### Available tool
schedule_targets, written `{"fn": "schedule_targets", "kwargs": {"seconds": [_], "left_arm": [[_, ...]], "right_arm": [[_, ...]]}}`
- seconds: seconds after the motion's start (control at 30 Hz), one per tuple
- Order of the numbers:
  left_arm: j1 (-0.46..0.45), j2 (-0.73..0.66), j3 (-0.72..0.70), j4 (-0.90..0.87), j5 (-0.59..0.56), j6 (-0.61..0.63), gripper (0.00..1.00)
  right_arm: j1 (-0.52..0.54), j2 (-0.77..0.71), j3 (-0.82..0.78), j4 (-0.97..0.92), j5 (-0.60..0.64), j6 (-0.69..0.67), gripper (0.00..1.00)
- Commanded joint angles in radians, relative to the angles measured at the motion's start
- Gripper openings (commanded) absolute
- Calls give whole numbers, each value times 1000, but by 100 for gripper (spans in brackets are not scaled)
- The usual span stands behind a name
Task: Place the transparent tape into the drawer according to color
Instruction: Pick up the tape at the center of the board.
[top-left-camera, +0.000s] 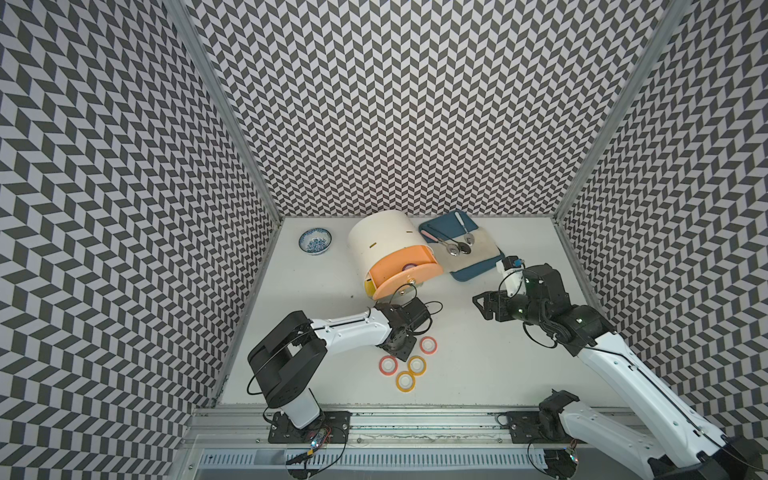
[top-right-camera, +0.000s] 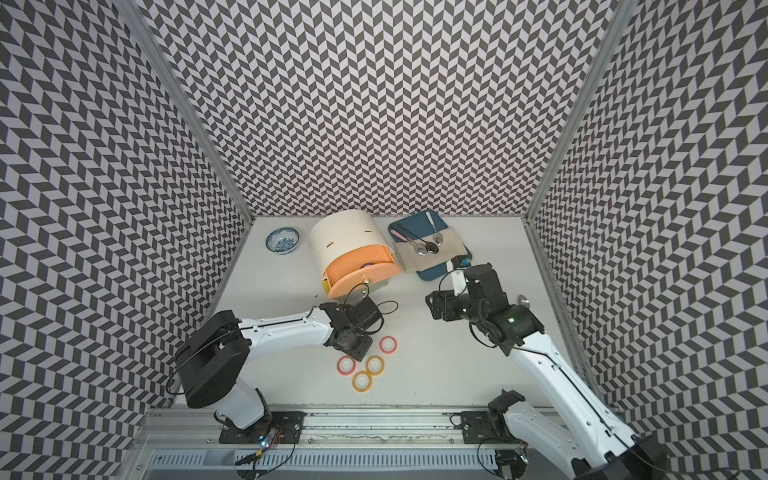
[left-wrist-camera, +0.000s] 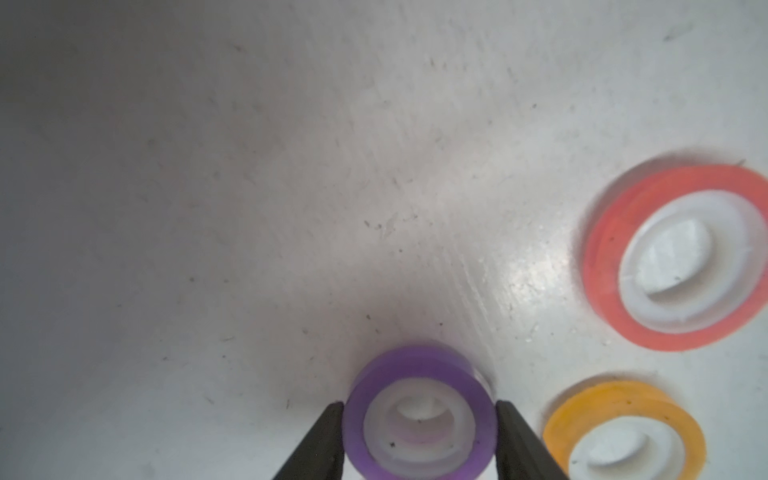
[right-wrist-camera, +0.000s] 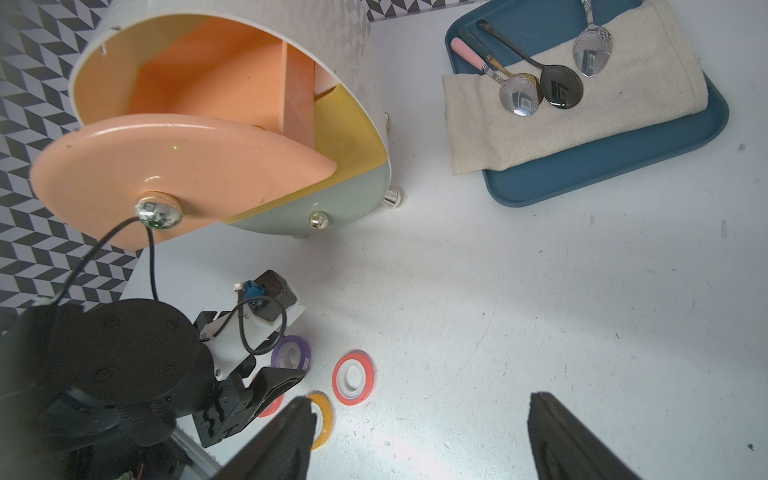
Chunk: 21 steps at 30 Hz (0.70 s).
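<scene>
My left gripper (left-wrist-camera: 419, 405) is shut on a purple transparent tape (left-wrist-camera: 411, 368), one finger pressed against each side of the ring low over the table. In both top views the left wrist (top-left-camera: 401, 347) hides this ring; the right wrist view shows the purple tape (right-wrist-camera: 291, 352). Two pink-red rings (top-left-camera: 428, 345) (top-left-camera: 387, 364) and two yellow-orange rings (top-left-camera: 416, 365) (top-left-camera: 405, 381) lie flat beside it. The round white cabinet's orange drawer (top-left-camera: 399, 274) is swung open, with a purple ring (top-left-camera: 409, 266) inside. My right gripper (right-wrist-camera: 419, 399) hangs open and holds nothing, to the right of the drawer.
A blue-and-white bowl (top-left-camera: 315, 241) stands at the back left. A blue tray (top-left-camera: 473, 272) with a cloth and several spoons sits at the back right, close to the right arm. Patterned walls close in three sides.
</scene>
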Motion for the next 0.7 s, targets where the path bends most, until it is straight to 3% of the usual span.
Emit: {"fn": "schedule_targets", "kwargs": {"seconds": [0.0,0.67], "left_arm": [[15,-58,42,-58,-36,-7,26],[10,-261,120,-256,-63,-66,20]], "right_arm": [[-6,-4,8,29,-3,-3,84],[-8,12,43,32,-37,-7,84]]}}
